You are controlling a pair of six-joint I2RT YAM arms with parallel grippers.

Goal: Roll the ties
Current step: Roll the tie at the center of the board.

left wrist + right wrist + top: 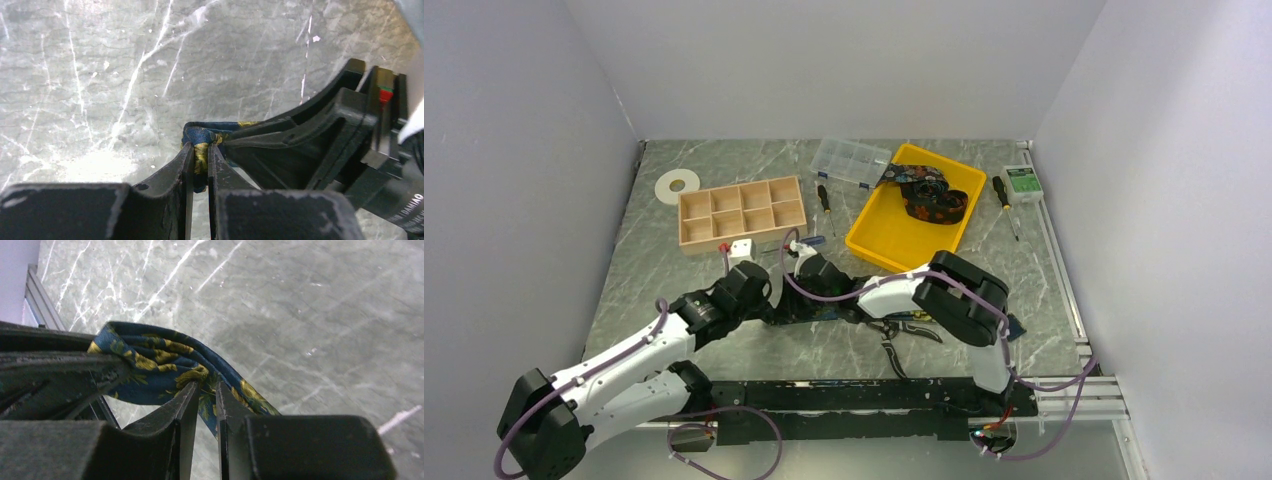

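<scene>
Both grippers meet low over the middle of the bench (844, 350), the left pinching a tie, the right still closing on it. The left gripper (200, 160) is pressed together on a bunched fold of it. The right gripper (205, 405) is closing on the cloth just beside. The rest of the strip trails along the bench toward the right.

The 2 grippers sit almost touching, so any twist to wind the cloth risks knocking them together. The left gripper's bite looks thin, and silky fabric could slide out and let the coil spring loose. The trailing length may also drag or snag. The other tie (932, 197) lies loosely heaped in the yellow tray (874, 235).
</scene>
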